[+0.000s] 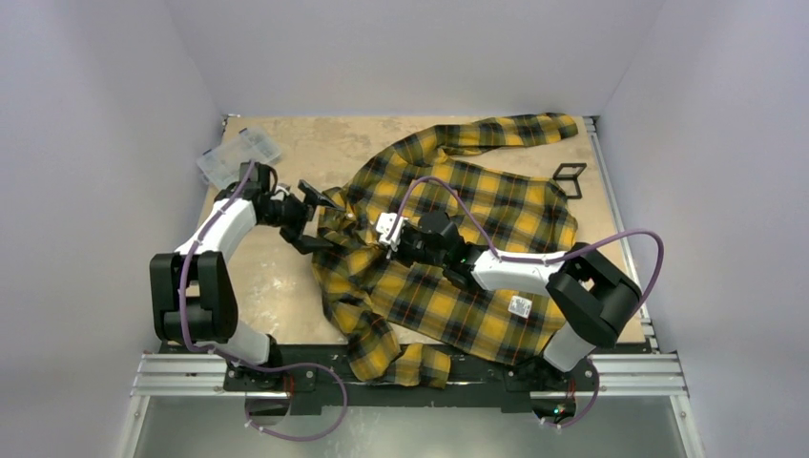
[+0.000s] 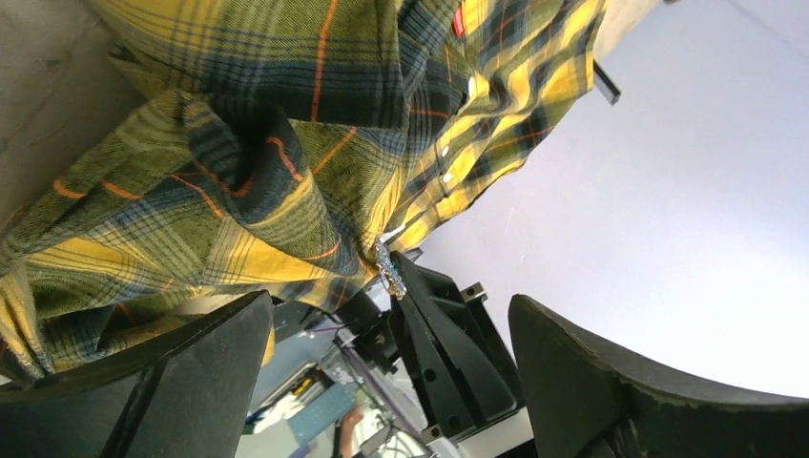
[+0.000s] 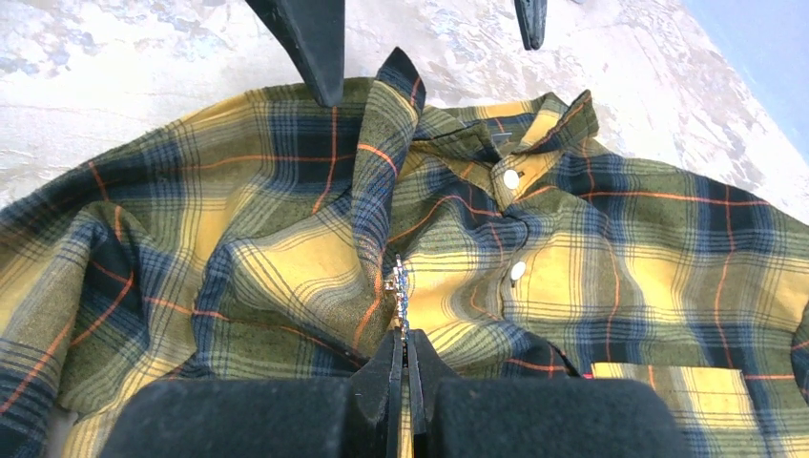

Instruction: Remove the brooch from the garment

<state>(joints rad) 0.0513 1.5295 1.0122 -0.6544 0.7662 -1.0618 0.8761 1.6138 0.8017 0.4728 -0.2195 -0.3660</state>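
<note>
One garment point(image 1: 515, 215), crumpled yellow-and-black plaid, covers the middle of the table point(image 1: 277, 277). Two grippers: left gripper point(image 1: 313, 218) spread wide at its left edge, right gripper point(image 3: 402, 336) pinched on the one brooch point(image 3: 401, 284), a tiny pale glinting piece on the shirt front near the collar.

Obs.: the garment point(image 1: 515, 205) is a yellow-and-black plaid flannel shirt with thin red lines and white buttons. It lies front-up and rumpled on the bench point(image 1: 277, 277), over its middle and right part. One sleeve runs along the bench's far edge. The other sleeve is bunched and hangs over the bench's near edge. The collar points to the bench's left side.

The brooch point(image 3: 401, 286) is tiny, pale blue-white and glinting, seen edge-on as a narrow strip. It sits against a raised fold of the shirt front, above the bench's middle, just beside the button line. Its lower end is pinched in the closed fingertips of the right hand point(image 3: 402, 336).
</note>
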